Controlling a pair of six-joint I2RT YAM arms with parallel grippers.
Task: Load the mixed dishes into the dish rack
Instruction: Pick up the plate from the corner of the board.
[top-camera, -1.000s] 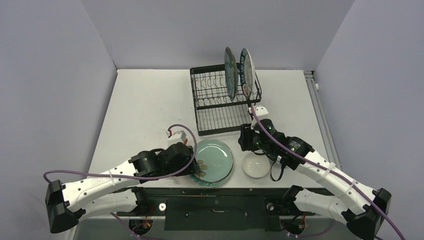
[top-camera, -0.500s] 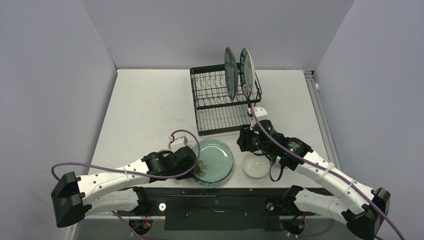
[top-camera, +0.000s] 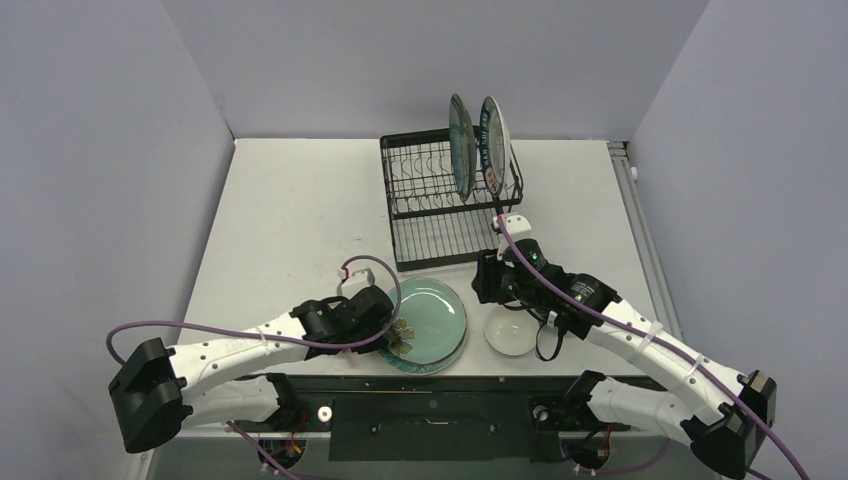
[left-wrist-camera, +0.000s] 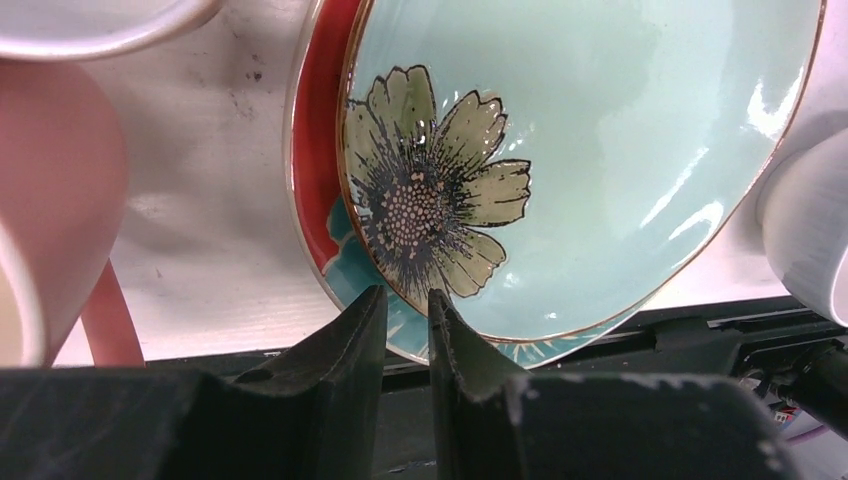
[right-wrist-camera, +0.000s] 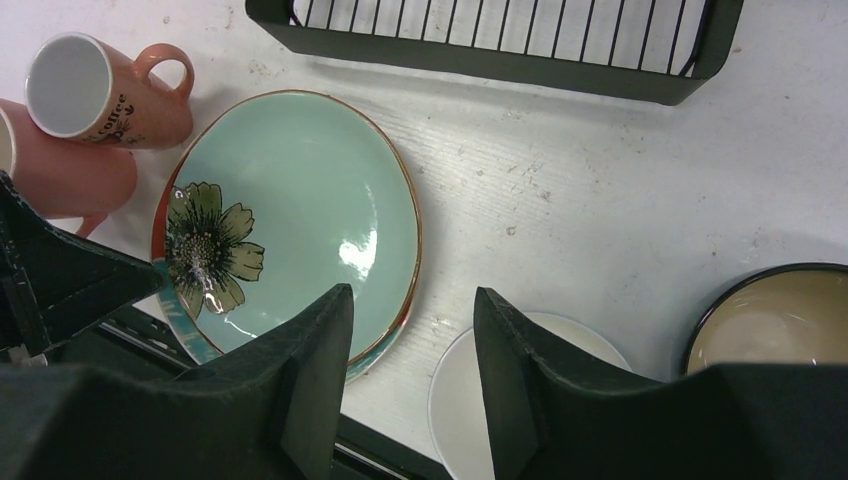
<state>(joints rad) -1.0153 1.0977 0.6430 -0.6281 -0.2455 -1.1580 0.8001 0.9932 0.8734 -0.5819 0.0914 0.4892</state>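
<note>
The teal plate (top-camera: 432, 315) lies on the red flower plate (left-wrist-camera: 312, 200) at the table's near edge. My left gripper (top-camera: 392, 335) points at their left rim (left-wrist-camera: 405, 300); only a narrow gap parts its jaws and the teal plate's rim is between them. My right gripper (top-camera: 487, 285) is open and empty above the bare table between these plates and the white bowl (top-camera: 510, 332), as the right wrist view shows (right-wrist-camera: 412, 300). Two pink mugs (right-wrist-camera: 100, 95) (right-wrist-camera: 60, 175) lie left of the plates. The dark bowl (right-wrist-camera: 775, 320) sits right of the white bowl (right-wrist-camera: 452, 405).
The black dish rack (top-camera: 440, 205) stands behind the plates, its front bar in the right wrist view (right-wrist-camera: 450, 58). A teal plate (top-camera: 459, 145) and a green-lettered white plate (top-camera: 494, 140) stand upright in its right slots. Grey walls enclose the table.
My left arm has lowered its gripper at the plates' left rim. My right gripper has edged slightly to the left.
</note>
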